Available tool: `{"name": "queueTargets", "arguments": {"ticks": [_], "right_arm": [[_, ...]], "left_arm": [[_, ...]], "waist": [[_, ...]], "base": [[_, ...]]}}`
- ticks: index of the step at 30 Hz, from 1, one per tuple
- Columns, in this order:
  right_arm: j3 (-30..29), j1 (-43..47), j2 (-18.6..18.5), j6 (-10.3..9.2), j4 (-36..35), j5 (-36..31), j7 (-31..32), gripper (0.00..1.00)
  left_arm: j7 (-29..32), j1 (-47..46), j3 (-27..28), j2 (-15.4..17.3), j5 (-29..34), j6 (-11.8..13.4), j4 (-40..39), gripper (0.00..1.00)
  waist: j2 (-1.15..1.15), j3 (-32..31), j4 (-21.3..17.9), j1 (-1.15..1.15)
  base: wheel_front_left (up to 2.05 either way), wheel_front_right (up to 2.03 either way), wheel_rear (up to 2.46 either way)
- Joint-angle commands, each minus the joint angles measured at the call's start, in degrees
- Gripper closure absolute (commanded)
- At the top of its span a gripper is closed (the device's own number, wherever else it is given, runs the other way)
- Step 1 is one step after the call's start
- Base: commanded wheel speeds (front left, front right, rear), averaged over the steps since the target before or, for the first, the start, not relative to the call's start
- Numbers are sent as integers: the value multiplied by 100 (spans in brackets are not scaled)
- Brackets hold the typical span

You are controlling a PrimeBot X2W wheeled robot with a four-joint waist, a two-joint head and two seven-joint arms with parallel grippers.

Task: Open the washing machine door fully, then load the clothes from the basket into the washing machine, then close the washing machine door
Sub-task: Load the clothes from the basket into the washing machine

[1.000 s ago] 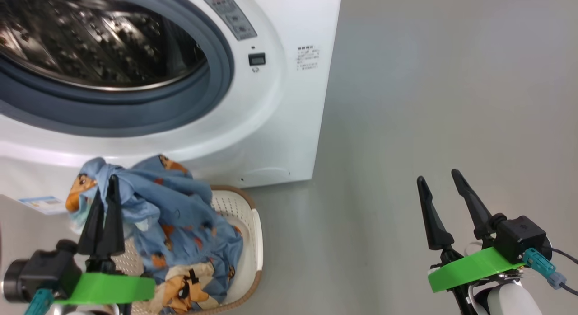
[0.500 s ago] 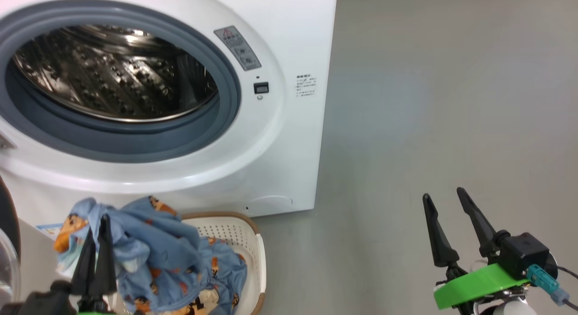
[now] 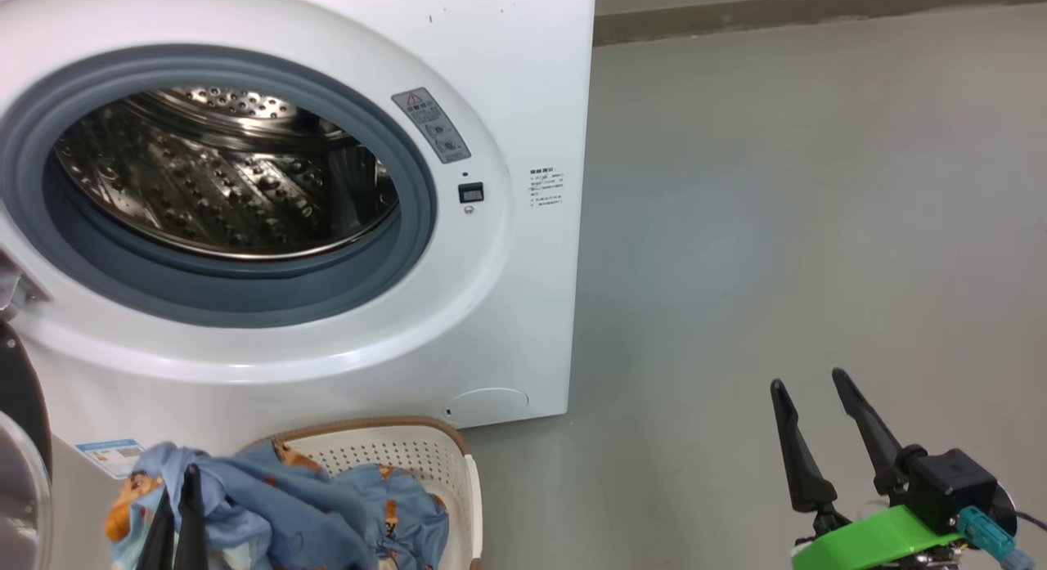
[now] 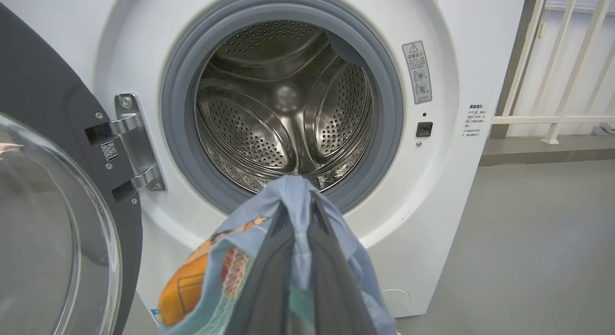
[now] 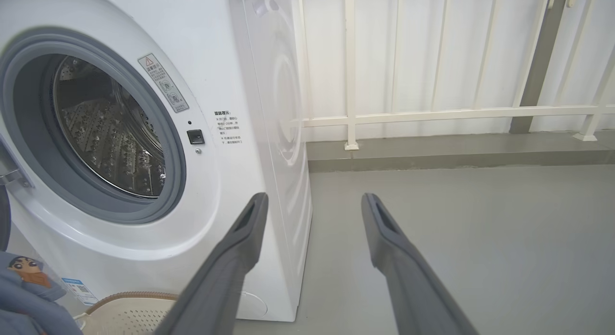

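The clothes (image 3: 311, 513) sit at the lower left of the head view. It is a rumpled blue bundle with orange-brown bears, partly heaped in the basket (image 3: 425, 464) and partly drawn up out of it. The left hand (image 3: 180, 513) has its two dark fingers pressed together on a fold of that fabric. In the left wrist view the cloth is draped over both fingertips and hangs down either side, in front of the lower edge of the opening. How much of the load lies loose in the basket I cannot tell, as the bundle runs off the bottom of the frame.

Behind the basket stands the washing machine (image 3: 507, 308), filling the upper left. Its door (image 4: 48, 109) is swung out on the metal hinge (image 4: 134, 142) to the left edge of the wrist picture, with the glass bowl facing the camera, so the opening step looks done. The steel drum (image 4: 283, 109) inside the grey-blue gasket (image 4: 384, 109) shows bare metal, with no fabric in it.

The right hand (image 3: 807, 382) is at the lower right over the grey floor (image 3: 777, 226), fingers spread apart and holding nothing, well away from the basket.

By my reading the task is early in its middle stage. The door is open and a garment is gripped and raised toward the opening, but nothing is loaded. What is left is to carry this bundle over the gasket lip, let it go inside, fetch whatever is left in the basket, and then swing the door shut.
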Motion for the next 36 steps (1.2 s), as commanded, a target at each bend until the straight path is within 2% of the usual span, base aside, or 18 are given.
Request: {"name": "queueTargets", "arguments": {"ticks": [1, 20, 29, 36], "right_arm": [[115, -33, -16, 36, -158, -60, 7, 0], [136, 23, -16, 36, -248, -100, 37, 0], [116, -64, -16, 36, -272, -38, 17, 0], [157, -258, -16, 36, -299, -15, -9, 0]], "left_arm": [[-70, -91, 200, 24, 53, -5, -149, 100], [-70, 5, 55, -5, 6, 28, -59, 100], [-70, -385, -73, -7, -30, 38, 7, 100], [-70, -1083, -23, -8, -40, 11, 189, 100]], "waist": [[0, -31, 13, 0], [0, 32, 124, 0], [0, 484, 177, 0], [0, 1003, 211, 0]], "base": [[0, 0, 0], [0, 0, 0], [0, 0, 0], [0, 0, 0]]}}
